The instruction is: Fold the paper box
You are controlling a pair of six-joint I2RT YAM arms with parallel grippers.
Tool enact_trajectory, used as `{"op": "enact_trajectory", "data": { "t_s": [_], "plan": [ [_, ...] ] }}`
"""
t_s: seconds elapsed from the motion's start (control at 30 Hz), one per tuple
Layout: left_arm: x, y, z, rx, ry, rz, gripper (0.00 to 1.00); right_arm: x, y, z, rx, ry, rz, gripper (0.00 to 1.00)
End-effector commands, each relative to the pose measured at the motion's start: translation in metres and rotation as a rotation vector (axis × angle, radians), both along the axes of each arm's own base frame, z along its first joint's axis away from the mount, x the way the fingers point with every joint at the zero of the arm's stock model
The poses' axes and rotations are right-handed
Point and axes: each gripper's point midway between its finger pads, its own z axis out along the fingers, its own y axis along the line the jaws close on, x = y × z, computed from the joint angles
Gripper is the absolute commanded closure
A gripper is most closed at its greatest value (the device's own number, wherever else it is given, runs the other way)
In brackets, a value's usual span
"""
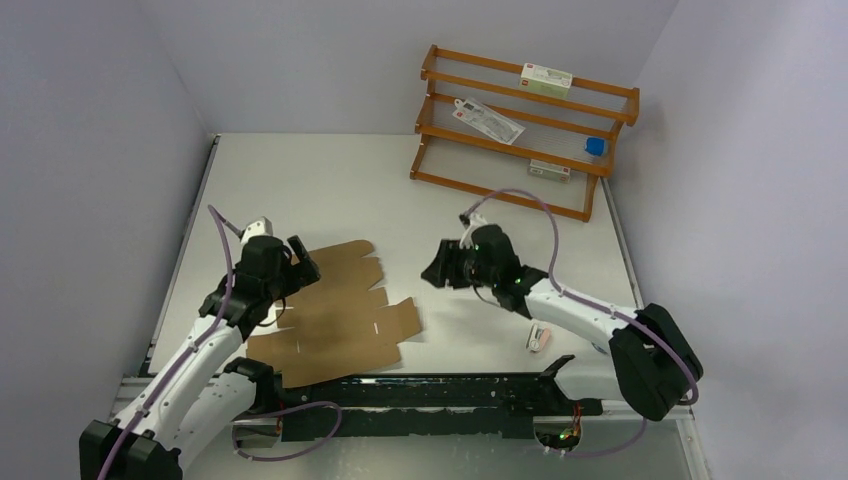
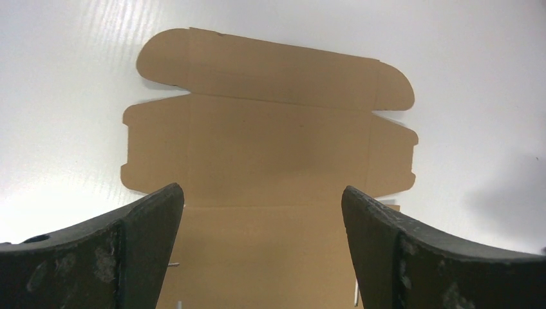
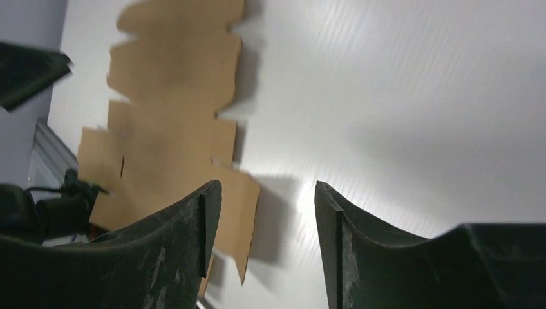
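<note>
On the tabletop (image 1: 330, 180), left of centre, the box (image 1: 335, 315) is lying flat, unfolded. The left pincer (image 2: 261, 193) is hovering over its far-left part, jaws spread wide, gripping nothing. The right pincer (image 3: 267, 190) is hanging just off the box's right side, likewise spread and empty.

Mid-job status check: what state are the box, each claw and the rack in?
Box: flat, unfolded, lying on the table.
Left claw: open, empty, over the box.
Right claw: open, empty, over bare table beside the box.
Rack: upright, packets on its shelves.
</note>
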Motion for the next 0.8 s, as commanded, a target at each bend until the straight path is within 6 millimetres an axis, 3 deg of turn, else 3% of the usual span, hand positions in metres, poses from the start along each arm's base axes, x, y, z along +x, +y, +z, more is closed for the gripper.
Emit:
{"op": "enact_trajectory", "data": {
  "t_s": [0.0,0.1,0.27,0.5,0.77],
  "plan": [
    [0.004,0.011,0.009,0.028,-0.013,0.059,0.03,0.040,0.000,0.032,-0.045,-0.131,0.041,0.40],
    [0.005,0.003,0.007,0.004,0.004,0.031,0.02,0.053,0.027,0.035,0.005,-0.116,0.120,0.40],
    [0.004,-0.003,-0.003,-0.009,0.034,-0.003,0.03,0.075,0.070,0.024,0.094,-0.059,0.217,0.40],
    [0.009,-0.022,-0.006,-0.039,0.040,-0.116,0.03,0.078,0.123,-0.019,0.158,0.075,0.314,0.42],
    [0.010,-0.035,-0.007,-0.061,0.048,-0.199,0.03,0.089,0.149,-0.055,0.178,0.146,0.317,0.44]
  ]
}}
